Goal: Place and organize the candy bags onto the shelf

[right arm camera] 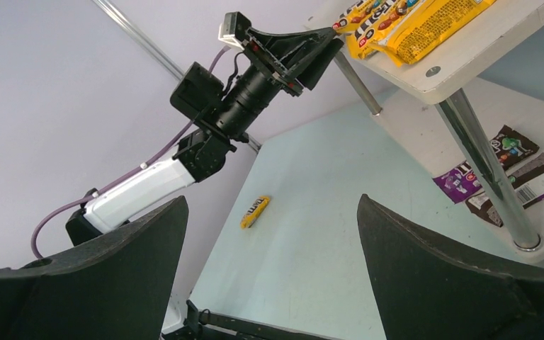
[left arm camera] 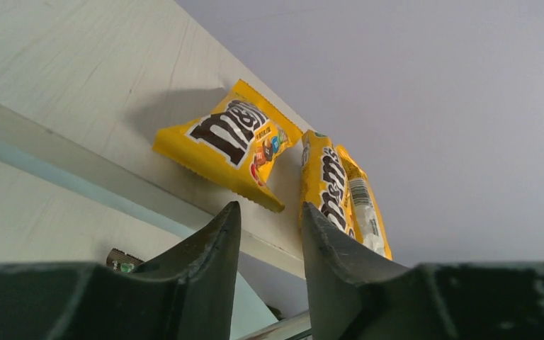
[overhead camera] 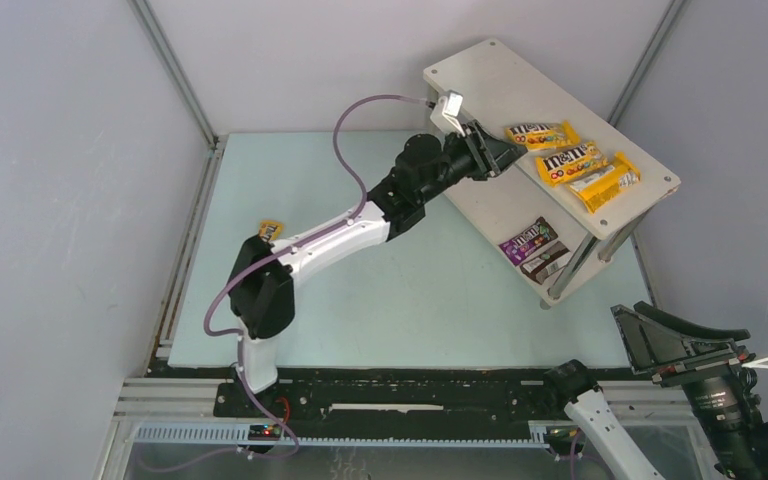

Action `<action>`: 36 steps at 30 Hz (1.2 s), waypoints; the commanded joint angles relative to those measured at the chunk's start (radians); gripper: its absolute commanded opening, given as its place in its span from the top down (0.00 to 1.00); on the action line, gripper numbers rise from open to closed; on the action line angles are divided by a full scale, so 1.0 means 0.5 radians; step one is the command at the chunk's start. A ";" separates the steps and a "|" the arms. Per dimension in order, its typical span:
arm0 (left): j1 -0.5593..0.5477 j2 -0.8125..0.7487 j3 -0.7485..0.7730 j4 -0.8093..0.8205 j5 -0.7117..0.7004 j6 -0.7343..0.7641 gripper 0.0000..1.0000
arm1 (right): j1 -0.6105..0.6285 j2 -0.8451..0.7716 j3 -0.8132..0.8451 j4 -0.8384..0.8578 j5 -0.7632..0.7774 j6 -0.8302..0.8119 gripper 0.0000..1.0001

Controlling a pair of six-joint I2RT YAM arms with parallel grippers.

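Note:
The white two-tier shelf (overhead camera: 490, 80) stands at the far right. Three yellow candy bags (overhead camera: 542, 133) (overhead camera: 569, 161) (overhead camera: 605, 182) lie in a row on its top board. A purple bag (overhead camera: 527, 239) and a dark brown bag (overhead camera: 545, 262) lie on the lower board. One yellow bag (overhead camera: 271, 229) lies on the table at the left, beside the left arm. My left gripper (overhead camera: 505, 152) is at the top board's near edge, just short of the first yellow bag (left arm camera: 230, 138), jaws slightly apart and empty. My right gripper (overhead camera: 628, 335) is wide open and empty at the near right.
Silver shelf legs (right arm camera: 482, 163) stand between the boards. Grey walls close in the pale green table (overhead camera: 410, 290) on the left, back and right. A black rail (overhead camera: 410, 395) runs along the near edge. The left arm's purple cable (overhead camera: 355, 150) loops above the table.

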 commanded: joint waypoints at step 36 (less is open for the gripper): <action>-0.042 -0.431 -0.355 0.138 -0.047 0.067 0.41 | 0.008 0.035 -0.082 0.040 -0.024 0.019 0.02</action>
